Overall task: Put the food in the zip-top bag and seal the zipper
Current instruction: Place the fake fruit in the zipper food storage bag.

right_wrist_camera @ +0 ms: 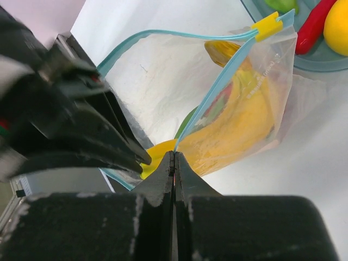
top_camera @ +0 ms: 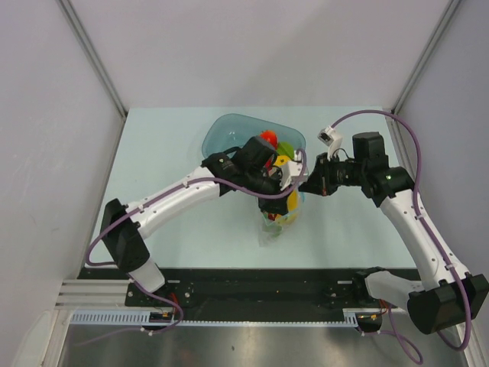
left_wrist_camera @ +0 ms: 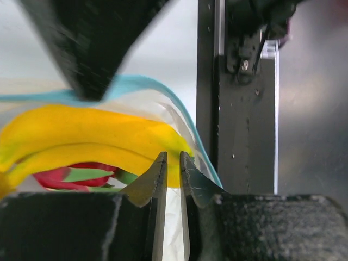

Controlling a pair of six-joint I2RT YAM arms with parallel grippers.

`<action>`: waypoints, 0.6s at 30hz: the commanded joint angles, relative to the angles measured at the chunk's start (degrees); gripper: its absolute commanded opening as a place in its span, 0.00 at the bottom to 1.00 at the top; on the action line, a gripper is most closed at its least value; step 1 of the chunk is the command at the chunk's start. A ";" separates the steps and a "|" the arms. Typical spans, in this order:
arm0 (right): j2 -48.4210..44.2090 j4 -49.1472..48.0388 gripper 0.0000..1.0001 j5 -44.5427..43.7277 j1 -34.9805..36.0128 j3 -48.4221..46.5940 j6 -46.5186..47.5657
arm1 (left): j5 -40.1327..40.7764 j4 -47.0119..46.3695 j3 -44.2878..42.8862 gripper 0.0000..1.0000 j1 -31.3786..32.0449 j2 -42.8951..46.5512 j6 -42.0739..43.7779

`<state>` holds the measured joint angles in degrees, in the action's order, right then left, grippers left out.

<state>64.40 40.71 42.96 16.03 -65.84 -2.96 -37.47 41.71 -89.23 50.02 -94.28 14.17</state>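
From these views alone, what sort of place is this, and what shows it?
Probably a robotics lab cell: two arms bolted at a pale table, plain white walls around it, toy food in a zip-top bag.

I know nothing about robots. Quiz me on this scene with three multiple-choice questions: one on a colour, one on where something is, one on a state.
1. What colour is the slider tab on the zip-top bag's zipper?
A) yellow B) black C) red

2. Where does the red chili lie?
A) inside the bag B) in the blue-green tray C) on the bare table

3. How is the bag's mouth?
A) zipped shut B) open C) folded flat under the tray

Answers:
1 A: the tab at the end of the blue zipper is plainly yellow.
2 B: the right wrist view shows the chili inside the tray's rim, beside a yellow citrus.
3 B: the two blue edges stand far apart, with the banana visible inside.
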 commanded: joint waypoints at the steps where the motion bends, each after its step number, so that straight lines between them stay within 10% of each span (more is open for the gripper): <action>1: -1.21 -3.00 0.00 1.69 0.14 -0.25 -0.99 | 2.24 -1.36 4.06 0.18 0.25 3.66 4.99; 13: -1.91 -2.22 0.00 5.90 -7.76 -1.83 -5.39 | 7.68 -6.03 11.80 0.18 0.61 4.09 10.95; 18: -2.26 1.39 0.00 6.26 -10.93 -2.53 -2.67 | -2.47 -9.89 7.59 0.36 -6.31 8.76 5.09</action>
<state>63.88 40.29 47.11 6.81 -65.80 -7.29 -32.27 35.27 -77.54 49.67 -91.72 21.32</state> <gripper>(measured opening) 0.006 0.281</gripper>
